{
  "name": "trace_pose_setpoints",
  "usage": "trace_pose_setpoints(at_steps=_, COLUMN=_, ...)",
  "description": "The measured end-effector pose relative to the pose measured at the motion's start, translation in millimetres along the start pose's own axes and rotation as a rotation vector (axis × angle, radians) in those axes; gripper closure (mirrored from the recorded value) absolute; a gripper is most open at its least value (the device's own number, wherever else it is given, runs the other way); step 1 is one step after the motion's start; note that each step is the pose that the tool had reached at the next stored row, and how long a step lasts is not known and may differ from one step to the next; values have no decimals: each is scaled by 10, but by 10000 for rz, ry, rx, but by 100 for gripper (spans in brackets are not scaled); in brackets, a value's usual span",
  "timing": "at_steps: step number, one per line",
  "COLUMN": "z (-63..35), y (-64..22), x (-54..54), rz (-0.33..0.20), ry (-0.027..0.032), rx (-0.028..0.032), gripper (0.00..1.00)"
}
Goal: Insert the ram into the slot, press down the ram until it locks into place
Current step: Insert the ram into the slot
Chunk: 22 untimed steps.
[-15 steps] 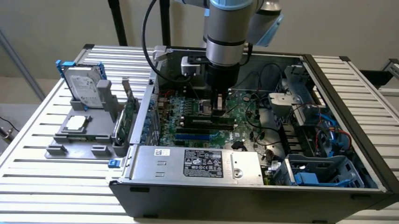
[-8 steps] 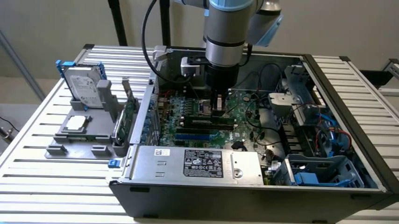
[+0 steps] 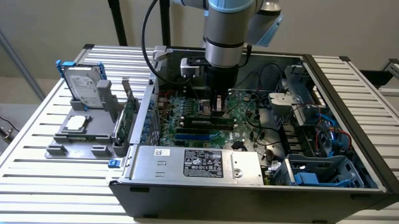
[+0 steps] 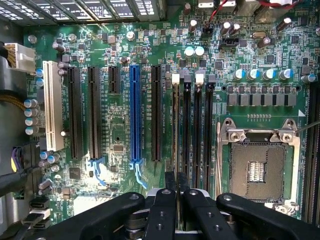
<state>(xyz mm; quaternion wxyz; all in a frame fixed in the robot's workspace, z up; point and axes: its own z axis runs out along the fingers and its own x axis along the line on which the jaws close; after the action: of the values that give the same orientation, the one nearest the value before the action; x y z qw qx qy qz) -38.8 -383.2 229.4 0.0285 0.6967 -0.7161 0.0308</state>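
the computer case (image 3: 249, 196) stands open, and its near wall hides the lower edge of the motherboard (image 3: 187, 105). the arm (image 3: 227, 28) is cut off at the top of the exterior view and covers the board behind it. the gripper (image 4: 176, 182) is cut off at the wrist view's edge, and its black body hides one end of the ram (image 4: 176, 135).

the ram stands on edge in the slot (image 4: 173, 115), the outermost of four parallel black sockets and the one nearest the blue socket (image 4: 134, 115). its long axis runs along the slot. in the exterior view it runs from left to right under the gripper (image 3: 218, 109). whether it is locked cannot be told.

the fingers (image 4: 169, 180) are drawn close, with nothing held between them.

the power supply (image 3: 156, 163) carries a dark label (image 3: 206, 164); its writing is too small to read, as is the hard drive's (image 3: 84, 86).
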Motion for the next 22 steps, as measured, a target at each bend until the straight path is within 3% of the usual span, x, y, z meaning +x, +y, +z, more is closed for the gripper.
trace_pose_setpoints(at_steps=7, z=21, y=3, x=-1, rz=-5, ry=3, rx=-2, gripper=86)
trace_pose_setpoints(at_steps=8, z=21, y=3, x=-1, rz=-5, ry=3, rx=-1, gripper=79)
trace_pose_setpoints(at_steps=9, z=18, y=2, x=-2, rz=-5, ry=1, rx=0, gripper=79)
trace_pose_setpoints(at_steps=18, z=-121, y=32, x=11, rz=-6, ry=1, rx=-18, gripper=79)
trace_pose_setpoints(at_steps=20, z=-134, y=44, x=12, rz=-6, ry=-4, rx=-17, gripper=88)
trace_pose_setpoints(at_steps=22, z=-136, y=49, x=12, rz=-6, ry=-8, rx=-16, gripper=89)
